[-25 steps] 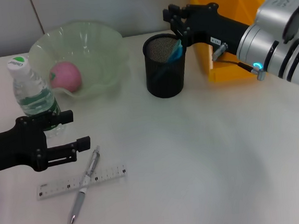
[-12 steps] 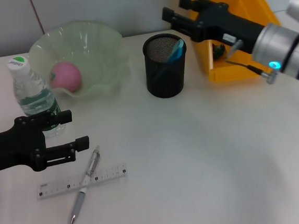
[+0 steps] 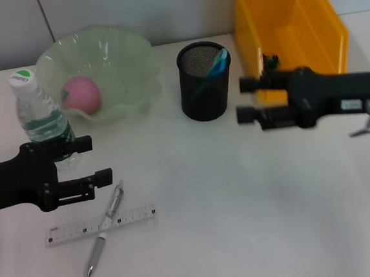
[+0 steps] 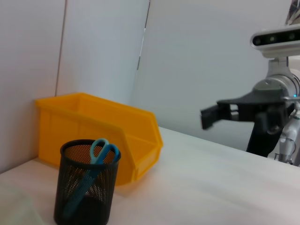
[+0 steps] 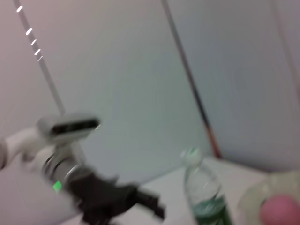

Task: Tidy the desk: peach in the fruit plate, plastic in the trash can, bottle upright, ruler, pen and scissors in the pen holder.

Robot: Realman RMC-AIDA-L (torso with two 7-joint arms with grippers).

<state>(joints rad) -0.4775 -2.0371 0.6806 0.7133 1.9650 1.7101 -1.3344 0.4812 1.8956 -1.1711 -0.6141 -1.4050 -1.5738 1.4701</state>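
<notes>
The pink peach [image 3: 80, 94] lies in the pale green fruit plate [image 3: 122, 50], also seen in the right wrist view as peach [image 5: 279, 211]. The bottle [image 3: 39, 115] stands upright beside it. My left gripper [image 3: 90, 162] hovers open just in front of the bottle, holding nothing. A clear ruler [image 3: 135, 215] and a silver pen [image 3: 100, 243] lie crossed on the table below it. The black mesh pen holder [image 3: 205, 85] holds blue scissors [image 3: 217, 63]. My right gripper [image 3: 242, 100] is open and empty, to the right of the holder. The plastic is in the yellow bin.
A yellow bin [image 3: 288, 19] stands at the back right, behind my right arm; in the left wrist view the bin [image 4: 108, 131] sits behind the pen holder [image 4: 86, 187]. White tabletop stretches between the arms.
My right arm has drawn back from above the pen holder and moved to the right, in front of the bin. The left arm has stayed put.
</notes>
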